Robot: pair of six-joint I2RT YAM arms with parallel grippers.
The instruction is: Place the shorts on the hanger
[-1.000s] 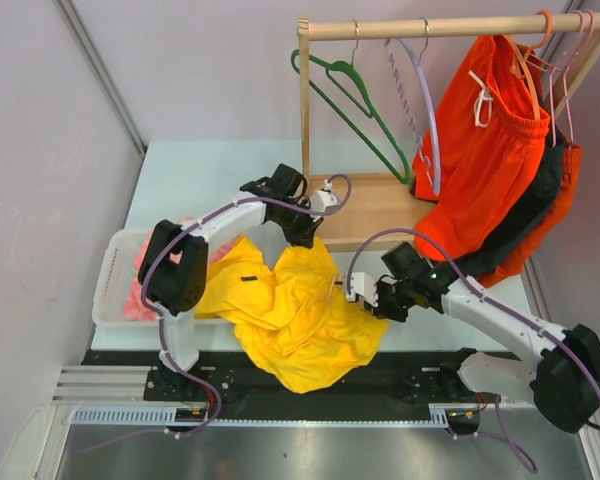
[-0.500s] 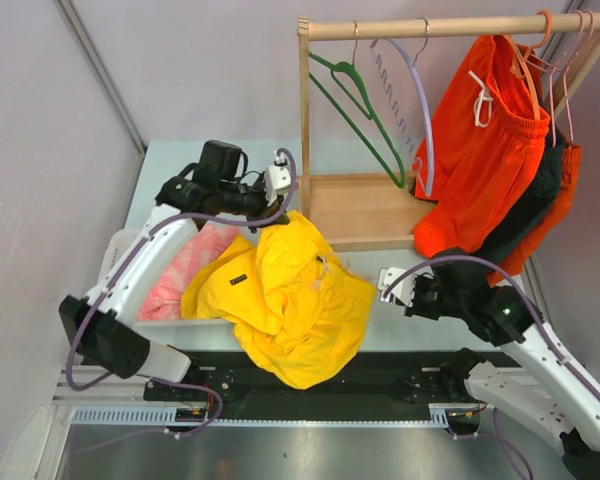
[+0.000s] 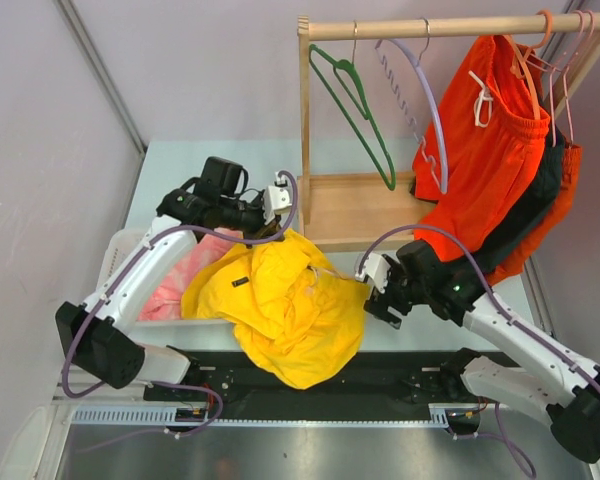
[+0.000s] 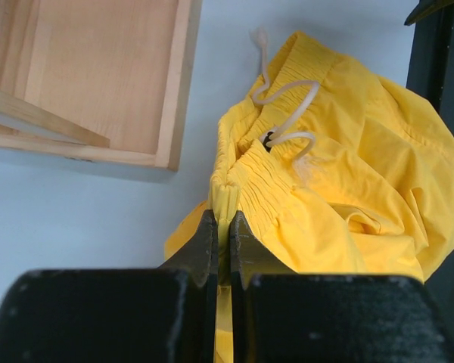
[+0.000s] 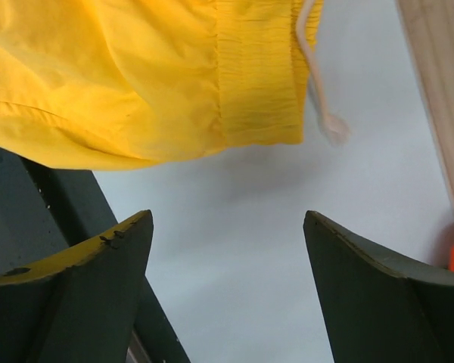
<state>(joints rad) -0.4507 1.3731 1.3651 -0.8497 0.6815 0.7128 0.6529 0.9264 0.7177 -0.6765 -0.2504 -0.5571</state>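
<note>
— What is the left gripper [image 4: 222,219] doing now?
— It is pinching the elastic waistband [image 4: 261,185] of the yellow shorts [image 4: 340,174]. Its two fingers are pressing together with a fold of yellow cloth between them. It is keeping the same pinch as half a second ago, holding that corner well above the table [image 4: 76,204], near the wooden base [image 4: 98,68] of the rack.
— So what is changing?
— The right gripper [image 5: 227,219]. Half a second ago it was standing apart from the cloth, on the right. Now it is coming in to the right edge of the shorts, with its fingers spread wide and only bare table between them.
— Is it touching the cloth already?
— Not yet, I think. The waistband edge and the knotted end of the white drawstring [image 5: 331,125] are lying just ahead of the open fingers, not between them.
— What is this meaning for the task?
— I am judging that a second hold on the waistband is being prepared, so that both arms can spread it. The rest of the shorts is lying crumpled at the near edge of the table.
— And the hanger?
— The lilac hanger [image 3: 427,95] is hanging on the wooden rail [image 3: 430,27], well apart behind the shorts, between the green hanger [image 3: 368,122] and the orange-red shorts [image 3: 490,130]. The yellow shorts are not on it yet.
</note>
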